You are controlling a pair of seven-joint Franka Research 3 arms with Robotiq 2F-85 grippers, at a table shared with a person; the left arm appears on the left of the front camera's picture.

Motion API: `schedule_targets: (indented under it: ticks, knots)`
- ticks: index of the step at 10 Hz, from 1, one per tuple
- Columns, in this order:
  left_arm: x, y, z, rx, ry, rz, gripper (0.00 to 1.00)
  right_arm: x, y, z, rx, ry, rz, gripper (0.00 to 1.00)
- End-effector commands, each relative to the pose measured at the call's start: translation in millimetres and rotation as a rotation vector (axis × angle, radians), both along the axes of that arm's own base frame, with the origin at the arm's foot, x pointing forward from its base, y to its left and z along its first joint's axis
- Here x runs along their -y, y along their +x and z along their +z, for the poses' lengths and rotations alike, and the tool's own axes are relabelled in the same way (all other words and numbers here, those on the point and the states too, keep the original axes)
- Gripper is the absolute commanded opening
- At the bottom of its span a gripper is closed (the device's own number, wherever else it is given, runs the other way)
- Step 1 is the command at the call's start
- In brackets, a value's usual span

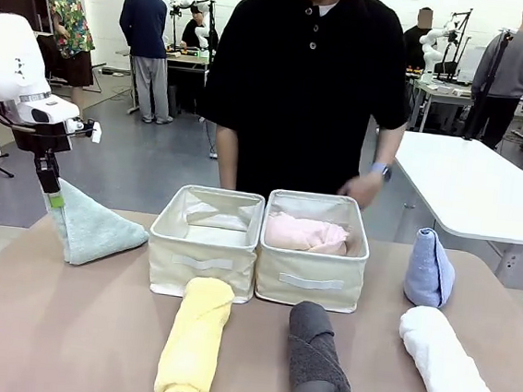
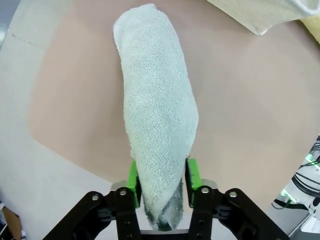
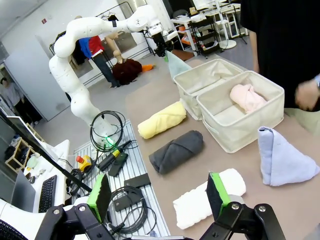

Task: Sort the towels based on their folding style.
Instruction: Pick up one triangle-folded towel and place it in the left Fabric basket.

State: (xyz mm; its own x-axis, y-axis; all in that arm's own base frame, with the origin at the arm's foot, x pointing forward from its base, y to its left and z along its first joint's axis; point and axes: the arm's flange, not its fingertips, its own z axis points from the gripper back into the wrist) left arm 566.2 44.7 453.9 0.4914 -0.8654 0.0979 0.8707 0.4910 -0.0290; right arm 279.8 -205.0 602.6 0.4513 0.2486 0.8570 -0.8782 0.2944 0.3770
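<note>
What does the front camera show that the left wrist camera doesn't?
Front view: the person, the pink towel inside the right bin, the dark grey roll, the white roll, the light blue cone. Left wrist view: the green pads set against both sides of the pale green towel at its narrow end. Shared: that towel, the left gripper, the table, the left bin at one corner.

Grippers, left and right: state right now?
Left gripper: closed on the tip of the pale green towel.
Right gripper: open, holding nothing.
</note>
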Motion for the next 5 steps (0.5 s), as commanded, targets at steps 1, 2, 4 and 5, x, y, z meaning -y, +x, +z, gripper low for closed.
schedule_targets:
  ticks: [1,2,4,5]
  knots:
    - [-2.2,-5.8,2.4,0.029,-0.025,-0.012,0.0,1.2,1.1,1.9,0.021,0.02,0.007,1.0]
    - [-2.6,-6.0,2.7,0.029,-0.03,-0.011,0.0,1.2,1.1,1.9,0.021,0.02,0.007,1.0]
    - [-3.8,-6.6,7.4,0.035,-0.031,-0.006,0.0,1.2,1.1,1.9,0.021,0.02,0.007,1.0]
    - [-4.9,-8.1,9.9,0.036,-0.041,-0.006,0.0,1.2,1.1,1.9,0.021,0.02,0.007,1.0]
